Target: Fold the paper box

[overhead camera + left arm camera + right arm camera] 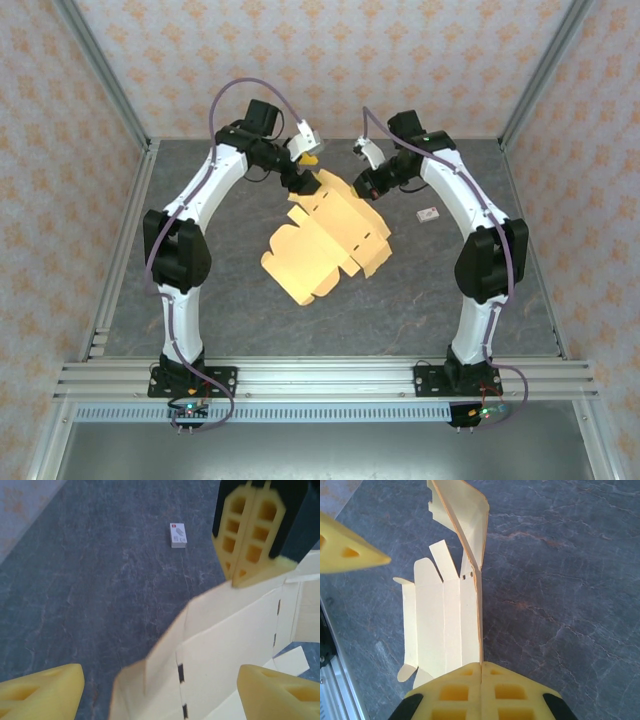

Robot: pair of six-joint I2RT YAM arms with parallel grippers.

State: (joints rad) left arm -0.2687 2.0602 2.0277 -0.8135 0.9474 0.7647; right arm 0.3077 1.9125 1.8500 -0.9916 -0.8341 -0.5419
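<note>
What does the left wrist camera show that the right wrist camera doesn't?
Left wrist, not right: a small white packet lying on the table. Right wrist, not left: a metal rail at the table's edge, and the rounded end tabs of the paper box. Both: the paper box, the dark table, the right hand shut on the box's edge, and part of the open left hand.

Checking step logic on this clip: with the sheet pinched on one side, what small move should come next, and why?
Probably close the left fingers on the paper box. The right fingers are shut on its edge, and the left ones stand open with a raised panel between them; a second hold would likely let a fold begin.
</note>
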